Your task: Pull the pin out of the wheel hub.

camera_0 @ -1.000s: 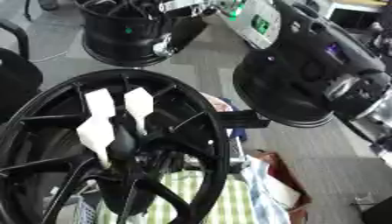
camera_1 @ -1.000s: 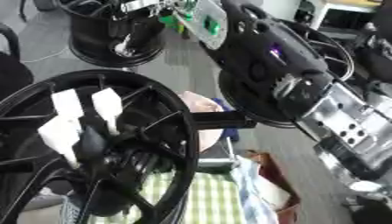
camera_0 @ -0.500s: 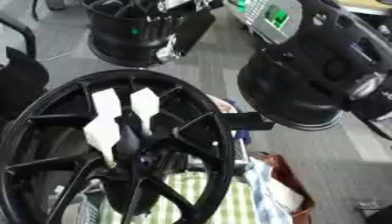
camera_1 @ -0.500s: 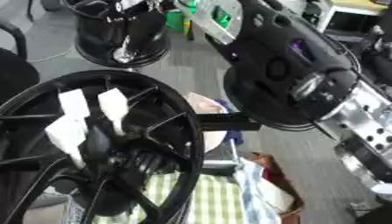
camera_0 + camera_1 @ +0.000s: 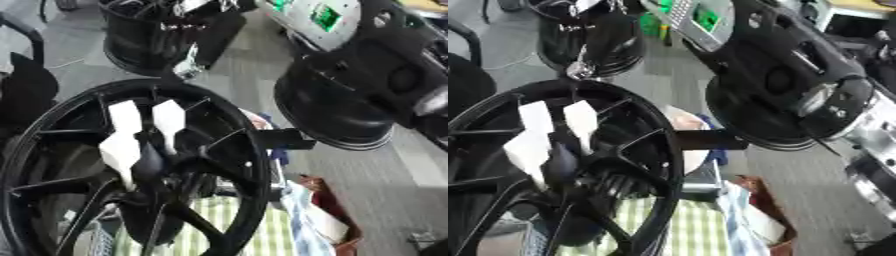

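Note:
A large black wheel hub (image 5: 251, 186) with thin spokes fills the lower left of both views, standing on edge. White pegs show in front of its spokes, just above the hub's centre. The pegs are straight and point up. I cannot make out the pin among the dark spokes. Only my right arm (image 5: 794, 70) is visible, a black bulk with a silver joint at the upper right. Its hand is in view.
A second black rim (image 5: 337, 122) lies on the grey floor to the right of the hub. Another black wheel (image 5: 144, 47) stands at the top left. A green checked cloth (image 5: 219, 227) and a brown object (image 5: 328, 210) lie below. A short black bar (image 5: 284, 139) sticks out beside the rim.
The whole picture has shifted, so the camera has moved. My right arm's bulk has swung across the upper right. The white pegs keep their place against the spokes.

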Available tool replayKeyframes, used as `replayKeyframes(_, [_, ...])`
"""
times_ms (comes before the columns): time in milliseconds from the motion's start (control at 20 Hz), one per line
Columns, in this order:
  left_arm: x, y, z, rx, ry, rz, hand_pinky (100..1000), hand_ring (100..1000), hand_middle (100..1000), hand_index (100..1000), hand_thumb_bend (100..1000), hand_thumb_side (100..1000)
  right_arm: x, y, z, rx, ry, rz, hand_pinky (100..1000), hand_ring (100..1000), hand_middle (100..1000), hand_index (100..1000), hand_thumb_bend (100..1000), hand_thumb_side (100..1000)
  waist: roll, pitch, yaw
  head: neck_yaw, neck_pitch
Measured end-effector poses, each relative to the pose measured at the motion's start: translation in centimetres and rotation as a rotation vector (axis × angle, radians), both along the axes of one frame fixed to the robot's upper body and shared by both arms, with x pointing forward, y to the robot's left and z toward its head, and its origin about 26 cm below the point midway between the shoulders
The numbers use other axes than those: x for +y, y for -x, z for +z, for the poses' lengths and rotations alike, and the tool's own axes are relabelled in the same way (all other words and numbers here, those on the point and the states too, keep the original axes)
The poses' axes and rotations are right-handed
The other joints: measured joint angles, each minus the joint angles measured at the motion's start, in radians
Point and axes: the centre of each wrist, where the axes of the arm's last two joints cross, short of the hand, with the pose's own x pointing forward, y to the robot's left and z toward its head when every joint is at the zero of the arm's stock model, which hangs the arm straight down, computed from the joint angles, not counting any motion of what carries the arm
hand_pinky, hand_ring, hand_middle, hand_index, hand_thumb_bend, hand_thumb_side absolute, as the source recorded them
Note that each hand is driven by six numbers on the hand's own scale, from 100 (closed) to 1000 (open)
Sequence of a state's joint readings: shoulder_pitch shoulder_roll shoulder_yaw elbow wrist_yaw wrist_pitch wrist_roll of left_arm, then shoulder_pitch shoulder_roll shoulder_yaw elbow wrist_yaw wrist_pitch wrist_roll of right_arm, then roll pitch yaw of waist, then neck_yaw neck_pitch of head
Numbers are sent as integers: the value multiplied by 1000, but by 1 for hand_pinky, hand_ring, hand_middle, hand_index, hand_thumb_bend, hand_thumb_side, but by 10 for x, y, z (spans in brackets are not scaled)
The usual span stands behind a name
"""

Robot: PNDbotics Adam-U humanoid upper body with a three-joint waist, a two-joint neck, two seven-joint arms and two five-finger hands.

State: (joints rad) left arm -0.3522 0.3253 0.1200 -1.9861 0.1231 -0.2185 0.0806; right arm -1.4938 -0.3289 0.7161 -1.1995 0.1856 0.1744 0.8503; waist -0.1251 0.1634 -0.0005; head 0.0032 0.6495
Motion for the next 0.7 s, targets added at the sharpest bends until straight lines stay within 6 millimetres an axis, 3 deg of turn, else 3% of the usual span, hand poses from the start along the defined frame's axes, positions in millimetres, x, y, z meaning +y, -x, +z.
replayKeyframes(100, [0, 0, 0, 0, 0, 0, 847, 943, 830, 859, 248, 528, 1, 5, 0, 10, 0, -14, 842, 869, 815, 895, 287, 500, 0, -1, 0, 2, 1])
replayKeyframes(250, [0, 0, 0, 2, -2, -1, 847, 943, 830, 859, 248, 527, 3, 7, -4, 33, 3, -36, 846, 873, 818, 895, 293, 413, 0, -1, 0, 2, 1])
replayKeyframes(300, [0, 0, 0, 3, -2, -2, 847, 943, 831, 860, 248, 527, 3, 7, -6, 42, 4, -42, 847, 875, 819, 893, 288, 325, 0, -1, 0, 2, 2])
replayKeyframes(500, [-1, 0, 0, 4, -4, -5, 847, 944, 830, 860, 247, 528, 3, 7, -10, 70, 11, -51, 850, 878, 823, 889, 281, 168, 0, -1, 0, 2, 3])
replayKeyframes(700, [-1, 0, 0, 6, -5, -6, 846, 944, 829, 859, 247, 528, 2, 3, -16, 97, 23, -58, 849, 877, 823, 887, 272, 149, 0, -1, 1, 2, 5])
